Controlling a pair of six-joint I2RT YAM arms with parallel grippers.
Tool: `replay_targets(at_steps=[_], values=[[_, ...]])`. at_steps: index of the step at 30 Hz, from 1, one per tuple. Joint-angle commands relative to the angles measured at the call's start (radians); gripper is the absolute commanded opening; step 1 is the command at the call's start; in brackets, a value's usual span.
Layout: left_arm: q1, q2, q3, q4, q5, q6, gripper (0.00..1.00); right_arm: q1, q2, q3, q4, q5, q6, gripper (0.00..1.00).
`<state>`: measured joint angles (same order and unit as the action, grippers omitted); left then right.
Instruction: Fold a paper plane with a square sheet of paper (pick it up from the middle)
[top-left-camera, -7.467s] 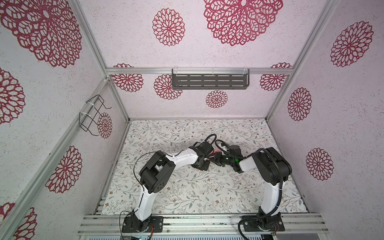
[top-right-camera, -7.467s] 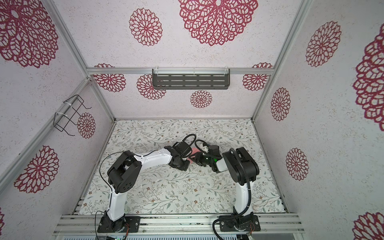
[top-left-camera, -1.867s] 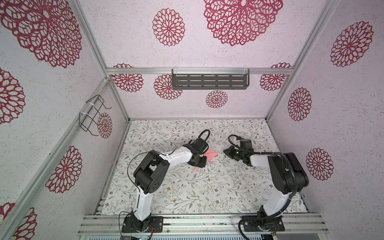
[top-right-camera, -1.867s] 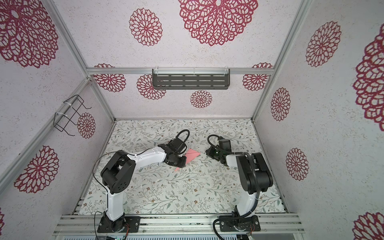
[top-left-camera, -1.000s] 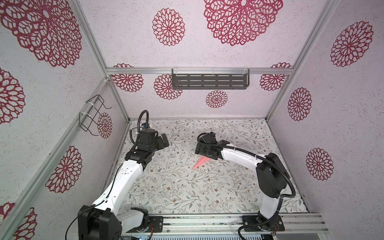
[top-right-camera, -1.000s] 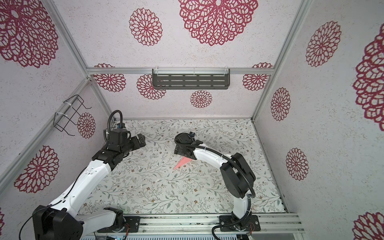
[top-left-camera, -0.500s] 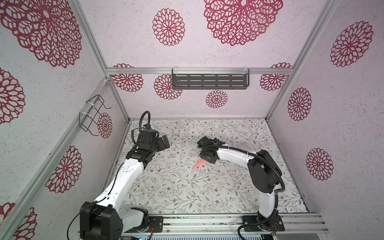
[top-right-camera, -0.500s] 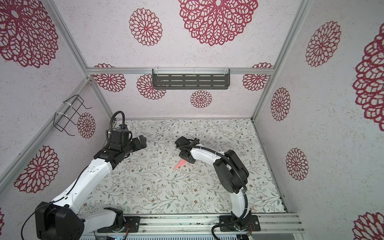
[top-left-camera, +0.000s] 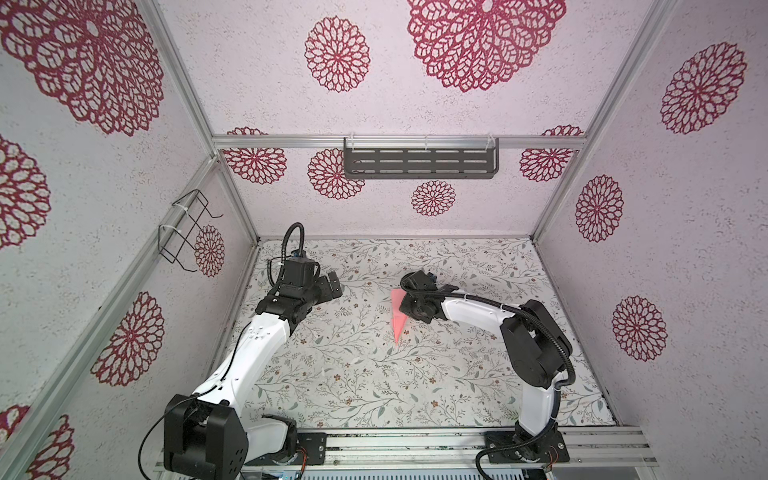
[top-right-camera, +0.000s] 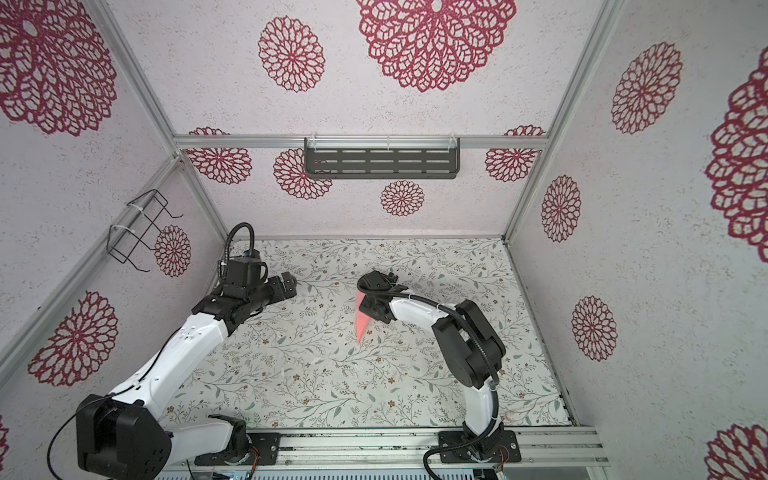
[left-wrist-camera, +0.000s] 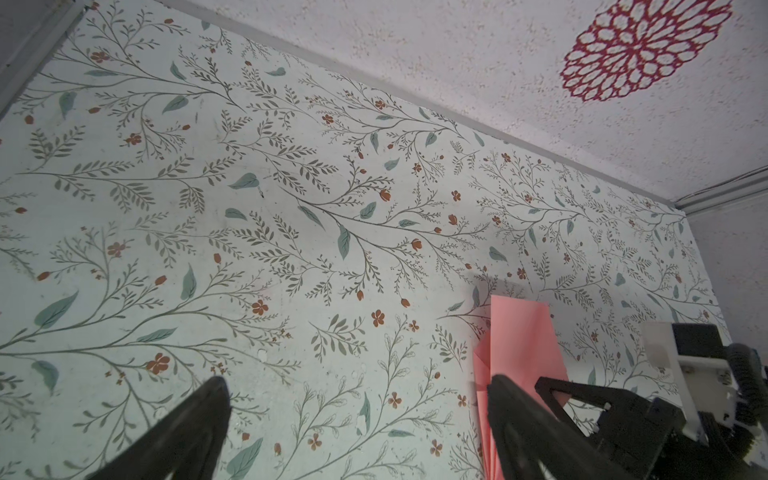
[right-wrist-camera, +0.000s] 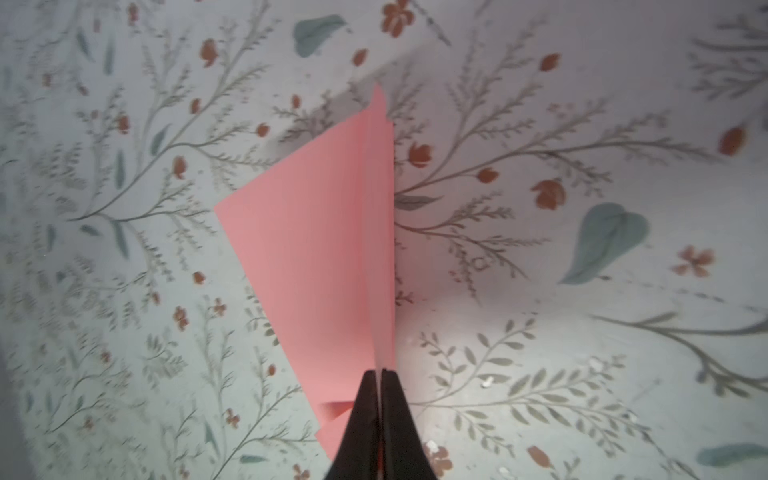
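The square sheet of paper is folded into a narrow salmon-pink dart, the paper plane (top-left-camera: 397, 320) (top-right-camera: 362, 322). It is held near the middle of the floral table, its point toward the front. My right gripper (right-wrist-camera: 381, 371) is shut on its folded edge, and the wings (right-wrist-camera: 316, 249) spread out ahead of the fingers. In both top views the right gripper (top-left-camera: 409, 308) (top-right-camera: 371, 309) sits beside the plane's wide end. My left gripper (top-left-camera: 333, 286) (top-right-camera: 287, 285) (left-wrist-camera: 356, 382) stands open and empty at the back left, well apart from the plane (left-wrist-camera: 519, 340).
A grey slotted shelf (top-left-camera: 419, 163) hangs on the back wall and a wire rack (top-left-camera: 187, 230) on the left wall. Patterned walls close the table (top-left-camera: 353, 386) on three sides. An aluminium rail (top-left-camera: 415, 442) with both arm bases runs along the front.
My right gripper has closed on the pink plane. The left arm has lifted away to the left and is now open.
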<state>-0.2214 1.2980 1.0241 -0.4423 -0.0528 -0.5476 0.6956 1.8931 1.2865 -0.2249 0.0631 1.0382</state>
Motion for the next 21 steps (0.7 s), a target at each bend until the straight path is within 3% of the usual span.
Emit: replay_targets(at_steps=[1,9,14,21], values=[[0.007,0.025,0.030,-0.001,0.068,-0.021,0.99,-0.023,-0.044,-0.051,0.217,-0.167,-0.087,0.06],[0.004,0.089,-0.032,0.087,0.293,-0.146,0.97,-0.024,-0.005,-0.114,0.547,-0.445,-0.089,0.07],[-0.019,0.156,-0.111,0.254,0.423,-0.293,0.85,-0.036,0.070,-0.164,0.697,-0.532,-0.032,0.07],[-0.106,0.292,-0.104,0.311,0.420,-0.350,0.66,-0.061,0.114,-0.226,0.777,-0.573,-0.011,0.11]])
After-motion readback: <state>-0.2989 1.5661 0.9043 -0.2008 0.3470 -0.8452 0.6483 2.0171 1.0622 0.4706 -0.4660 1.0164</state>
